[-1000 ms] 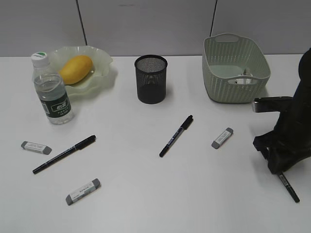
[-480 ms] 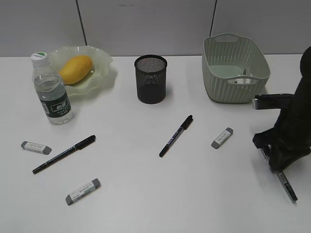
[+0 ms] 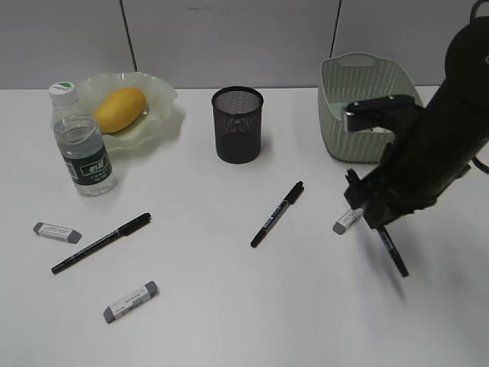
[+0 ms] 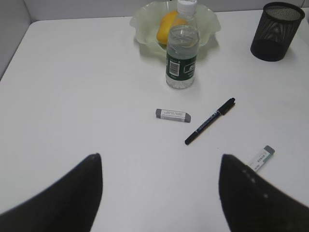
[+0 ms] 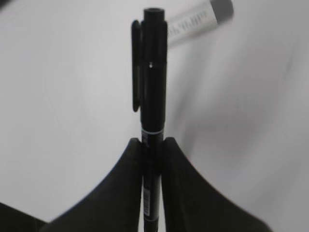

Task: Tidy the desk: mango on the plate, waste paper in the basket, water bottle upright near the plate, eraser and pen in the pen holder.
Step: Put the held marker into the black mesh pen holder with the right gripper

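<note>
My right gripper is shut on a black pen and holds it off the desk, just above a grey-tipped eraser. In the right wrist view the pen sticks out between the pads of the right gripper. My left gripper is open over bare desk. The mango lies on the plate, with the water bottle upright beside it. The pen holder stands mid-back. My arm partly covers the basket, and the waste paper is hidden.
Two more pens and two more erasers lie loose on the desk. A grey partition wall runs along the back edge.
My right gripper has shut on the pen at the desk's right edge, lifted it, and carried it left and back to above the eraser. The left gripper has stayed still.
</note>
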Robot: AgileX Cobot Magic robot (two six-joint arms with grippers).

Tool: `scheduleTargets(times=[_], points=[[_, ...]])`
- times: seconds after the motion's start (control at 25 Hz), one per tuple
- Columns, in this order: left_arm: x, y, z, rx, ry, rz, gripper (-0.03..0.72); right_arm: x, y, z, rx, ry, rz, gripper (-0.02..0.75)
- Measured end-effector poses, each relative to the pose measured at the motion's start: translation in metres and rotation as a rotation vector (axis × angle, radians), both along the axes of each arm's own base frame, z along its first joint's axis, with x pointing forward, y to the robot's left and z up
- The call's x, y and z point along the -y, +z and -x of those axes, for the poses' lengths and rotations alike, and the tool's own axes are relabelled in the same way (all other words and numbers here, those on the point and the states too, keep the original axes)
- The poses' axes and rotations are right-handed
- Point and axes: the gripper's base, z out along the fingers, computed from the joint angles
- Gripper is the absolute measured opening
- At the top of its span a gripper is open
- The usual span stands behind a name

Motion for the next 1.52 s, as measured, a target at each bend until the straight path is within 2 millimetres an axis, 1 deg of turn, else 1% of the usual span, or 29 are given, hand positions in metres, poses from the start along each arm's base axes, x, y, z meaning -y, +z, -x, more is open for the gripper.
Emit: scheduleTargets(times=[0.16,0.32,0.52,0.6,0.72,0.88,0.96,1.04,1.16,1.28,1.36,1.52], points=[[0.000,0.000,0.000,0.000,0.000,0.000,0.571,-0.024,0.020,-0.003,0.201,0.022,-0.104,0.094],[0.000,0.000,0.000,0.000,0.000,0.000,0.571,-0.041,0.040,-0.014,0.438,0.000,-0.228,0.094],[0.000,0.000,0.000,0.000,0.000,0.000,0.571,-0.048,0.061,-0.033,0.742,-0.051,-0.343,0.093],[0.000,0.000,0.000,0.000,0.000,0.000,0.571,-0.049,0.066,-0.039,0.838,-0.073,-0.376,0.093],[0.000,0.000,0.000,0.000,0.000,0.000,0.571,-0.054,0.061,-0.053,0.924,-0.062,-0.384,0.093],[0.000,0.000,0.000,0.000,0.000,0.000,0.571,-0.069,0.048,-0.081,0.971,-0.045,-0.401,0.093],[0.000,0.000,0.000,0.000,0.001,-0.001,0.571,-0.080,0.049,-0.095,0.998,-0.030,-0.423,0.093],[0.000,0.000,0.000,0.000,0.001,-0.001,0.571,-0.092,0.053,-0.105,1.031,0.004,-0.438,0.093],[0.000,0.000,0.000,0.000,0.001,-0.001,0.571,-0.107,0.059,-0.117,1.079,0.046,-0.463,0.093],[0.000,0.000,0.000,0.000,0.002,-0.002,0.571,-0.116,0.059,-0.130,1.098,0.042,-0.486,0.093],[0.000,0.000,0.000,0.000,0.003,-0.004,0.571,-0.122,0.055,-0.140,1.099,0.031,-0.502,0.093],[-0.001,0.000,0.000,0.000,0.005,-0.007,0.571,-0.128,0.044,-0.149,1.096,0.038,-0.508,0.093]])
